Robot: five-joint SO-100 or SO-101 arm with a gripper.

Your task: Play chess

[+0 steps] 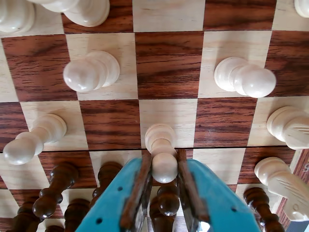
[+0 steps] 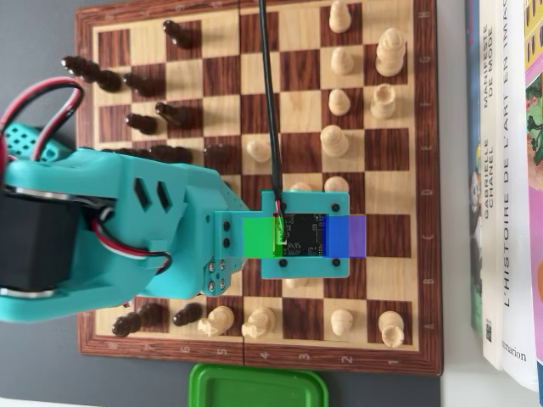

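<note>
In the wrist view my teal gripper (image 1: pixel 164 154) comes in from the bottom edge. Its brown-lined fingers (image 1: pixel 143 186) press on both sides of the round head of a white pawn (image 1: pixel 161 140), so it is shut on that pawn. The pawn's base lies over a light square by the board's centre seam; whether it is lifted I cannot tell. The wooden chessboard (image 2: pixel 254 356) fills the overhead view, with dark pieces (image 2: pixel 144 123) at the left and white pieces (image 2: pixel 339 102) at the right. There the arm and camera mount (image 2: pixel 304 233) hide the gripper and the held pawn.
Other white pawns (image 1: pixel 91 71) (image 1: pixel 244 76) (image 1: pixel 34 137) stand nearby, two white knights (image 1: pixel 289 126) at the right, dark pieces (image 1: pixel 55 188) crowded under the gripper. Beside the board are books (image 2: pixel 509 170) at the right and a green lid (image 2: pixel 259 386) at the bottom.
</note>
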